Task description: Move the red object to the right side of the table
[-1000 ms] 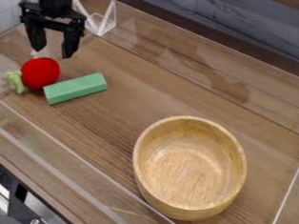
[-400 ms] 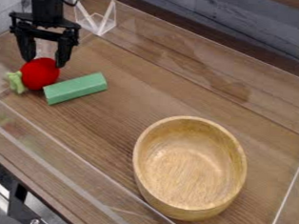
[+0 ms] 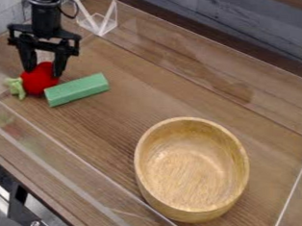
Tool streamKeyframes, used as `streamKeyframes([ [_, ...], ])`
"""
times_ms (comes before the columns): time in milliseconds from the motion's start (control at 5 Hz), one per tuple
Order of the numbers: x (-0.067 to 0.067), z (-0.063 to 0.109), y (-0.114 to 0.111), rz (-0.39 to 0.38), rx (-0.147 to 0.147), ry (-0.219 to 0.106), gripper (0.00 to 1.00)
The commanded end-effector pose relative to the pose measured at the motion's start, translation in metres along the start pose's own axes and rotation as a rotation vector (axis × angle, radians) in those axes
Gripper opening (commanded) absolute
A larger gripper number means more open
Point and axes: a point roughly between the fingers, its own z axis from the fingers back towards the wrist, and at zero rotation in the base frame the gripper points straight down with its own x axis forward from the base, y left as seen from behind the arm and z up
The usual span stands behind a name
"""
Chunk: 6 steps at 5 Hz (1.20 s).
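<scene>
Lowered pincer (image 3: 41, 64) now vertical, fingers straddling red object (image 3: 37, 78).

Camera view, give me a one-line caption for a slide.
End effector straddling the red object beside a green block, wooden bowl at the table's right.

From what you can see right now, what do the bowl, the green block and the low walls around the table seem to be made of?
Bowl: apparently light wood with a smooth matte finish; grain lines show inside.
Green block: plain matte green, possibly painted wood or plastic; the look leaves this open.
Low walls: clear, glossy sheet, probably acrylic; the table shows through them.
</scene>
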Motion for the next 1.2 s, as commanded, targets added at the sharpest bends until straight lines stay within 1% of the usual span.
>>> streamKeyframes([
  [0, -0.004, 0.012, 0.013, 0.089, -0.011, -0.044, 0.0],
  [200, -0.008, 0.037, 0.006, -0.019, -0.026, -0.069, 0.0],
  [400, -0.006, 0.06, -0.006, 0.038, -0.07, -0.063, 0.0],
  [600, -0.005, 0.078, -0.03, 0.115, -0.115, -0.042, 0.0],
  [800, -0.012, 0.092, -0.06, 0.162, -0.147, -0.013, 0.0],
  [1000, -0.019, 0.101, -0.093, 0.21, -0.167, 0.015, 0.0],
])
